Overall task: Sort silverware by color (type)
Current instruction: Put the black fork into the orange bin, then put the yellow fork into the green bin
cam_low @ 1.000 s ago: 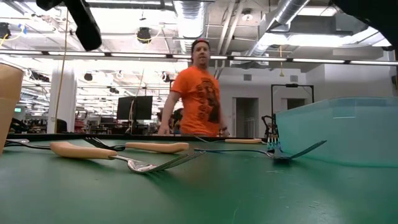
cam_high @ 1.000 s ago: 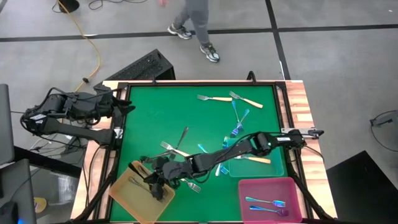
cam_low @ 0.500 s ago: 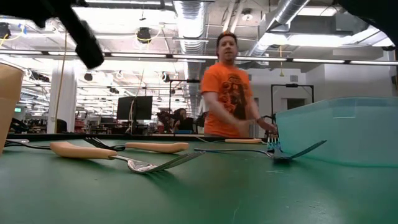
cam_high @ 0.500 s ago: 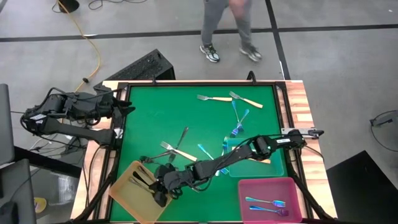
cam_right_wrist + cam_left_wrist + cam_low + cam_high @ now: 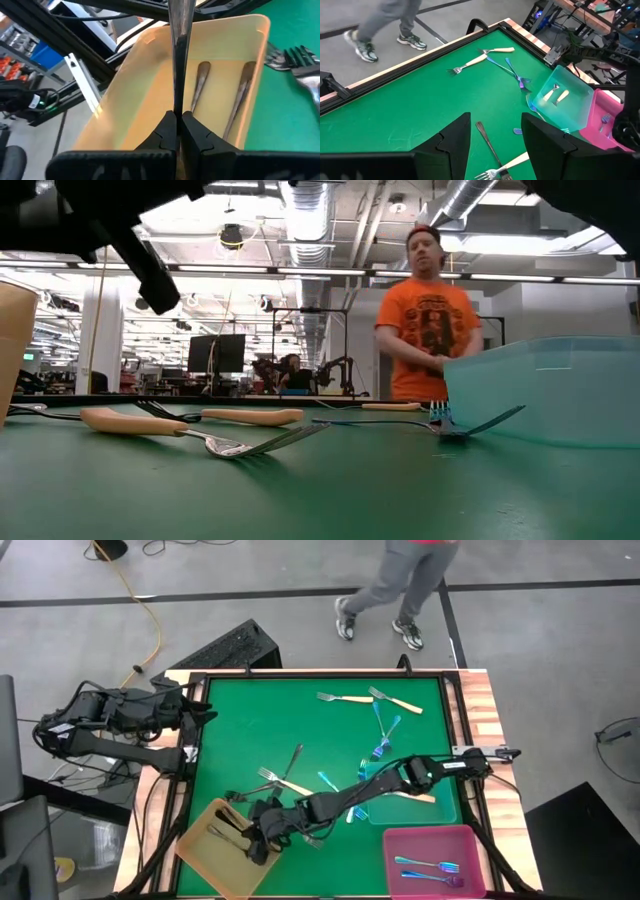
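The right gripper (image 5: 178,131) is hanging over the yellow tray (image 5: 200,850) again, a little farther in than before. Its fingers are pinching a thin dark metal fork (image 5: 180,55) tight. Two more smooth grey forks (image 5: 220,95) are lying in the tray. The left gripper (image 5: 495,140) is waiting, fingers apart, holding nothing. The person (image 5: 428,320) is walking farther right.

High cam looked straight down on whole green table (image 5: 250,730), far off. Low cam sat at tabletop level, facing across into the room, v. close to cream-handled fork (image 5: 150,423). Left wrist cam looked from table's 9 o'clock edge twd teal tray (image 5: 565,100), also in high view. Right wrist cam sat close over yellow tray (image 5: 150,90).
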Robot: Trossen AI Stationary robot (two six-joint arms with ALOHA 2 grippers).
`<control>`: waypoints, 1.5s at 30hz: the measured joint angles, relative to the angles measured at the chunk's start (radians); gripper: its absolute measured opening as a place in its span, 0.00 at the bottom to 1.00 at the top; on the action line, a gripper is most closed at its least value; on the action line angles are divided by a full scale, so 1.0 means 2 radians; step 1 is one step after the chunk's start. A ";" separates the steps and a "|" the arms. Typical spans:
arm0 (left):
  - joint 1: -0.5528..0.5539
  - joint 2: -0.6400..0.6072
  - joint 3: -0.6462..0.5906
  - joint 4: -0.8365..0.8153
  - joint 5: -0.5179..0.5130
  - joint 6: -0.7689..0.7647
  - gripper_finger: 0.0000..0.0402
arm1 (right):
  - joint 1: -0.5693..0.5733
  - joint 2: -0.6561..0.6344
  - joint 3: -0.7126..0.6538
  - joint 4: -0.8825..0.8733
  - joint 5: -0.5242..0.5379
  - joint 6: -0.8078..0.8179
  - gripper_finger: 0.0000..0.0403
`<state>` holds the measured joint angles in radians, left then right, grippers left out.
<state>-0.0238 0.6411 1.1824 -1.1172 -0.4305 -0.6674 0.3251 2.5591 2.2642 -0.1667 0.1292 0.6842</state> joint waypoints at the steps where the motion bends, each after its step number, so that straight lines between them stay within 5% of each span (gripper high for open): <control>1: 0.000 0.000 0.000 0.000 0.000 0.000 0.39 | -0.001 0.002 0.000 -0.001 0.000 0.000 0.07; 23: 0.000 0.000 0.000 0.000 0.000 0.004 0.39 | -0.008 0.023 0.000 -0.006 -0.044 0.006 0.13; 39: 0.000 0.000 0.000 -0.001 0.002 0.002 0.39 | -0.019 0.023 0.007 -0.008 -0.080 -0.015 0.38; 45: 0.000 0.000 0.000 -0.002 0.002 0.004 0.39 | -0.030 0.020 0.038 -0.028 -0.105 -0.037 0.40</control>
<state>-0.0238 0.6411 1.1823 -1.1205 -0.4265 -0.6594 0.2641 2.5985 2.3409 -0.2230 -0.0812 0.6103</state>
